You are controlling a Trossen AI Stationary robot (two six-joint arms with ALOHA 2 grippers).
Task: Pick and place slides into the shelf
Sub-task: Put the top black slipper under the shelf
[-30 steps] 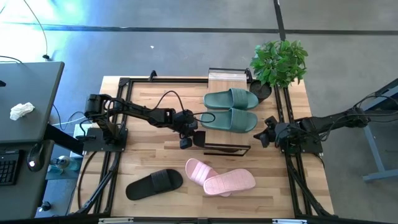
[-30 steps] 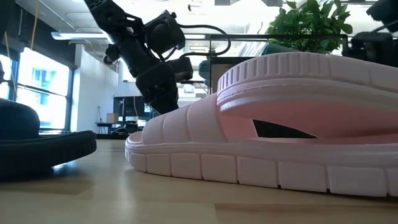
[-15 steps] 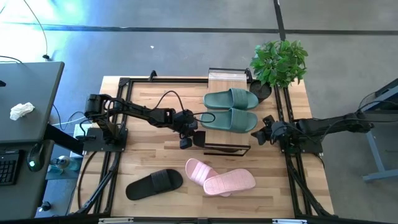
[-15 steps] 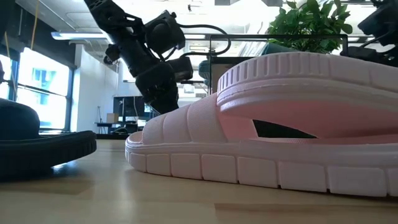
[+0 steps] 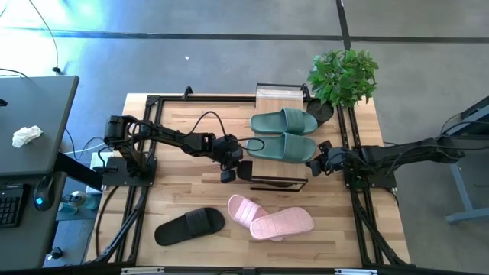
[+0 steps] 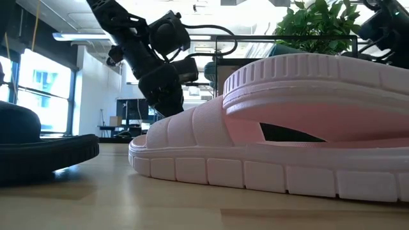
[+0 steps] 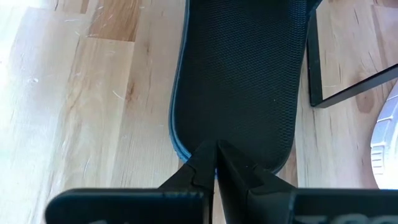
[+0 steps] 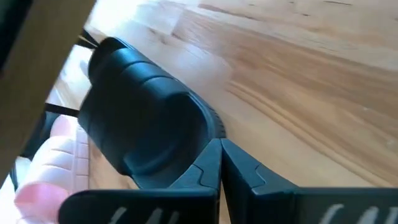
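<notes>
Wood table (image 5: 176,191), black slide (image 5: 189,225) lying crosswise

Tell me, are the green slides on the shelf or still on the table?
On the shelf. In the high view both green slides lie side by side on the shelf, within its thin black frame.

Matt rubbery pink slide (image 6: 275,128), textured black slide (image 7: 239,74), pale wood-grain tabletop (image 7: 93,93)

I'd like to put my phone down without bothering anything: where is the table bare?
Bare wood lies between the left arm and the black slide, and at the front right corner beyond the pink slides. The middle is crowded: shelf, green slides, both tools.
</notes>
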